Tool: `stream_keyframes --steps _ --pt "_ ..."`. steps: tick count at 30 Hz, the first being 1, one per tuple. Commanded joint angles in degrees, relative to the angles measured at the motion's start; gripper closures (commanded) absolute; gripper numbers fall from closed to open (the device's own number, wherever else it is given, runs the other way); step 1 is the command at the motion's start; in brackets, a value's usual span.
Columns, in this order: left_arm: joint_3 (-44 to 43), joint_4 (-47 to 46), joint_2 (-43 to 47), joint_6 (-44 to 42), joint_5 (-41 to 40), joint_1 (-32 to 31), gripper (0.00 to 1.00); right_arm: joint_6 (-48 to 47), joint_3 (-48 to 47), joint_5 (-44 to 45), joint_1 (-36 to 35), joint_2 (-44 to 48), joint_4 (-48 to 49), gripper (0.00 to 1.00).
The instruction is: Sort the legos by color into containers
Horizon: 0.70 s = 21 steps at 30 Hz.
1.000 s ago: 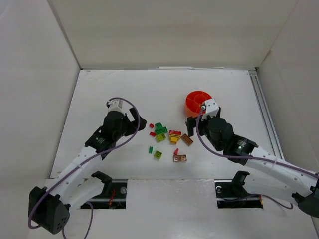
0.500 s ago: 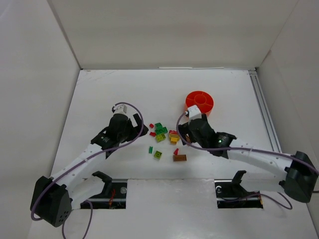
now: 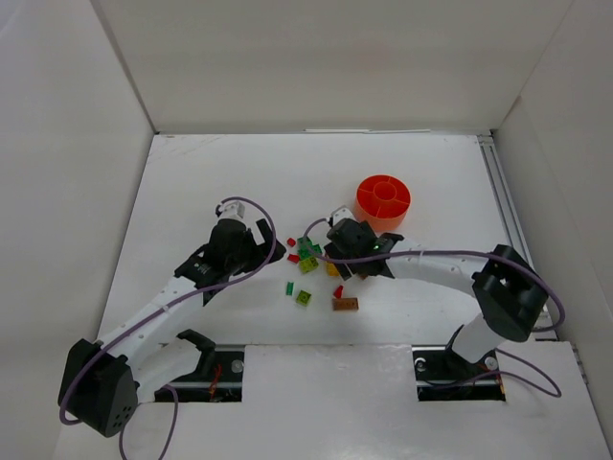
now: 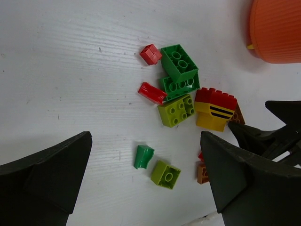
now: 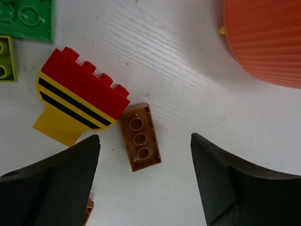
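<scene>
We see the right gripper (image 5: 145, 141) hanging directly over a brown brick (image 5: 139, 137), jaws apart and empty, one finger on either side. The brick lies flat on the table (image 5: 188, 84), its long axis pointing away from the wrist, so the jaws would close across its short side. A red-and-yellow striped piece (image 5: 77, 101) sits just beside its far end. The orange bowl (image 5: 268, 37) lies beyond, compartments cut off. The left gripper (image 4: 146, 137), wide open too, is farther off. From above, the right wrist hides the brick.
</scene>
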<state>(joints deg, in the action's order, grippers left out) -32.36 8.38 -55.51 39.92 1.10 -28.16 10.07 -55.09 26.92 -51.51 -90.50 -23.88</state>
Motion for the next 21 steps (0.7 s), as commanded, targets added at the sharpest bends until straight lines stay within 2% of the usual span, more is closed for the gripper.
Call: stream_keyframes --steps 1,4,9,21 --pt "1.06 -1.44 0.05 -0.37 0.83 -0.31 0.0 -2.06 -0.29 -5.36 3.68 0.76 -0.91 0.19" --pt "1.07 -2.05 -0.48 -0.37 0.83 -0.31 0.0 -4.87 2.96 -11.51 4.92 2.34 1.72 0.19" --pt "0.54 -2.05 -0.48 -0.9 0.83 -0.31 0.0 -7.6 3.06 -13.91 5.63 0.86 2.26 0.19" --pt "0.54 -1.44 -0.48 -0.37 -1.02 -0.31 0.0 -8.13 -1.25 -15.05 6.68 -5.56 3.39 0.44"
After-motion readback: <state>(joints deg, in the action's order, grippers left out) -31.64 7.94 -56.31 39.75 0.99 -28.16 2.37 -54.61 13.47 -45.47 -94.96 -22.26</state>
